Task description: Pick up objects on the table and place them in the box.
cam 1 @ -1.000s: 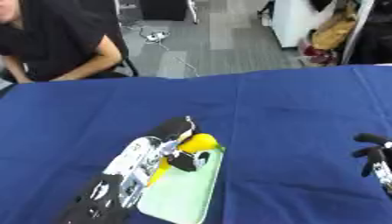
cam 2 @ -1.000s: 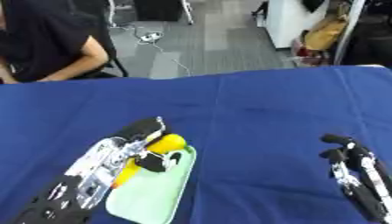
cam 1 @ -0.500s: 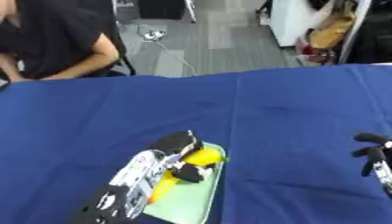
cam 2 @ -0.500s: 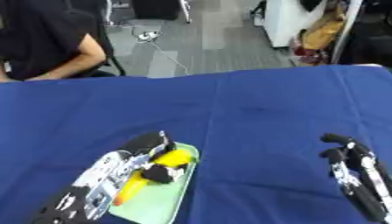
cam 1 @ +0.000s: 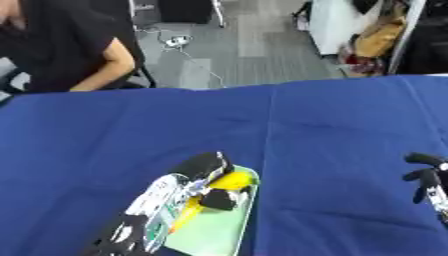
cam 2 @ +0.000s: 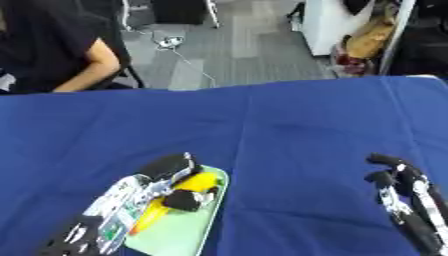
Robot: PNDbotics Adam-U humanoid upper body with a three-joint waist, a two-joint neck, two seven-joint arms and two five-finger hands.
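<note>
The yellow object (cam 1: 229, 181), banana-ish by the look of it, is sitting in the left hand (cam 1: 188, 187), whose fingers (cam 2: 185, 199) are still round it right down in the pale green box (cam 1: 214, 232) near the front edge of the blue tabletop (cam 1: 332, 135). I'd say it's already down in the box and those fingers are starting to let go, so it isn't bouncing off the rim. The right hand (cam 2: 401, 192) is idling at the lower right, relaxed and holding nothing.
</note>
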